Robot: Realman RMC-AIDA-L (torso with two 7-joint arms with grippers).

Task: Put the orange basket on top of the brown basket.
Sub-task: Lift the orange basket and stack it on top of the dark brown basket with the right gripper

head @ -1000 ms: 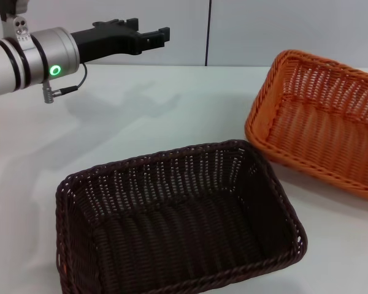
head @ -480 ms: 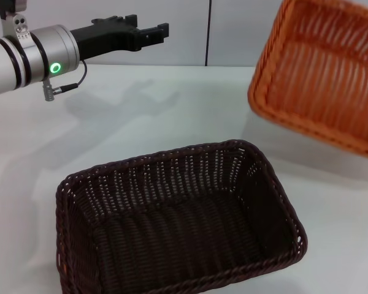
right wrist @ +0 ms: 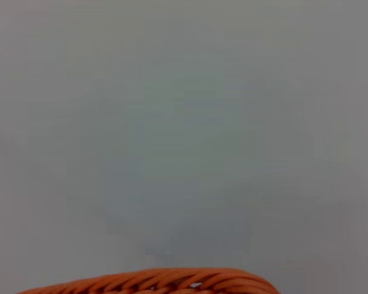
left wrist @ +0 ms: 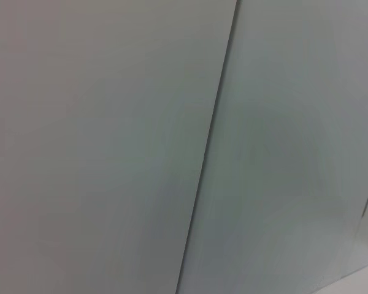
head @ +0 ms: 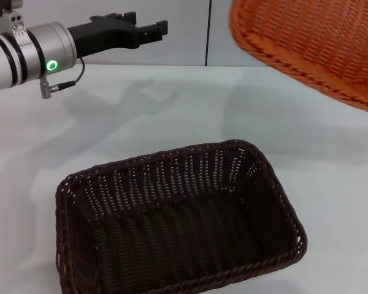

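The orange basket (head: 313, 43) hangs tilted in the air at the upper right of the head view, well above the table, with its open inside facing me. Whatever holds it is out of view past the right edge. Its braided rim (right wrist: 172, 283) shows at the edge of the right wrist view. The brown basket (head: 276, 184) stands upright and empty on the white table near me, below and to the left of the orange one. My left gripper (head: 148, 26) is open and empty, held high at the far left, away from both baskets.
The white table (head: 172, 116) runs back to a grey wall with a vertical seam (head: 207, 37). The left wrist view shows only that wall (left wrist: 110, 147). The left arm's silver wrist (head: 37, 52) reaches in from the left edge.
The orange basket has risen off the table at the right and moved up and leftward, tilting as it goes. The brown basket and the left arm have stayed put.
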